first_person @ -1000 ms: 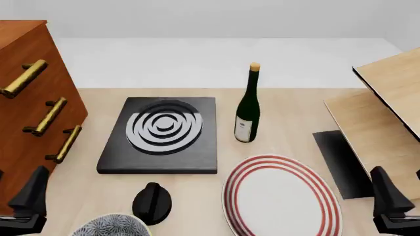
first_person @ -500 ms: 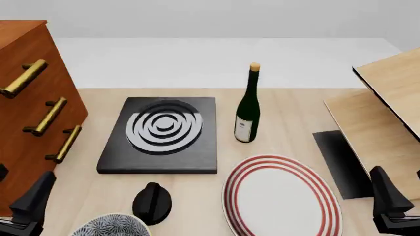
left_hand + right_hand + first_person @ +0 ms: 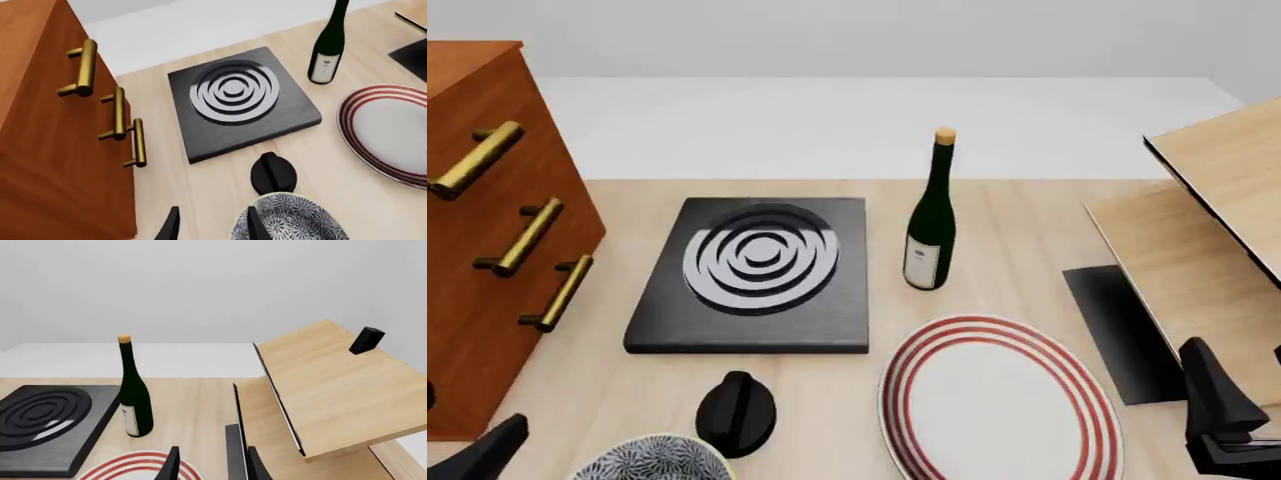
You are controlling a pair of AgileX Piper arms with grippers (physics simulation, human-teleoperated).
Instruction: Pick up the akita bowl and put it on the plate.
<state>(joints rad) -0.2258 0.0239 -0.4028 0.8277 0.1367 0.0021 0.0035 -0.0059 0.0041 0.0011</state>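
1. A wooden cabinet with three brass handles stands at the far left of the bench.
2. The left gripper hangs at the near left corner, its jaws apart with nothing between them; one finger tip sits just beside the bowl's rim.
3. The bowl, black-and-white patterned, rests on the bench at the near edge, left of centre, only partly in view from the front.
4. A small black knob stands just beyond the bowl, apart from it.
5. A black square slab with grey rings lies farther back.
6. A dark green bottle stands upright right of the slab.
7. The plate, white with red rings, lies near, right of the knob, well apart from the bowl.
8. The right gripper hangs at the near right, jaws apart, holding nothing.
9. Slanted wooden boards rise at the far right.
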